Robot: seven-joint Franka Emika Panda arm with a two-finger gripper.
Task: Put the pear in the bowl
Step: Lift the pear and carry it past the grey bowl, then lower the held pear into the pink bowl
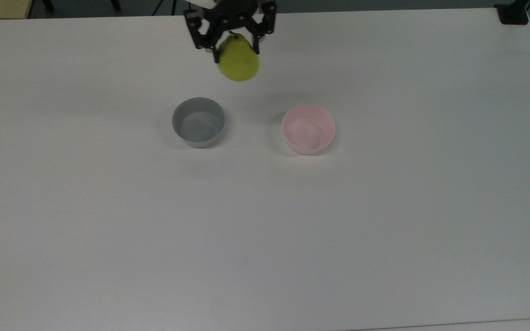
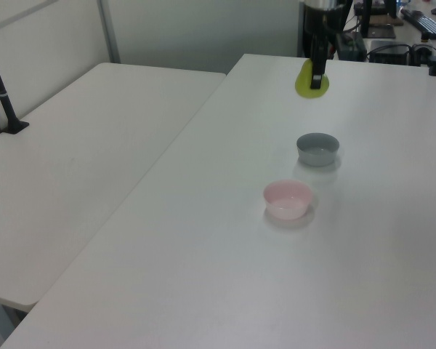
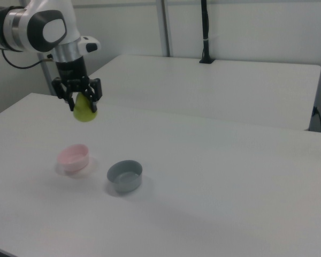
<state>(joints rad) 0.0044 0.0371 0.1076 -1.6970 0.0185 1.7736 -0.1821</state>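
Observation:
My gripper (image 1: 233, 45) (image 3: 81, 98) (image 2: 316, 71) is shut on the yellow-green pear (image 1: 239, 62) (image 2: 306, 78) (image 3: 85, 111), holding it by its top so the fruit hangs in the air above the white table (image 1: 265, 220). The pale pink bowl (image 1: 308, 128) (image 2: 288, 198) (image 3: 74, 157) stands upright and holds nothing. In the top view the pear hangs up and to the left of the pink bowl, about midway between both bowls sideways. In the right view it hangs above and slightly right of the pink bowl.
A grey bowl (image 1: 198, 122) (image 2: 318, 147) (image 3: 124, 175) of like size sits beside the pink one, at the top view's left. A second white table (image 2: 73, 182) adjoins this one. A black post clamp (image 1: 513, 14) sits at the top view's upper right corner.

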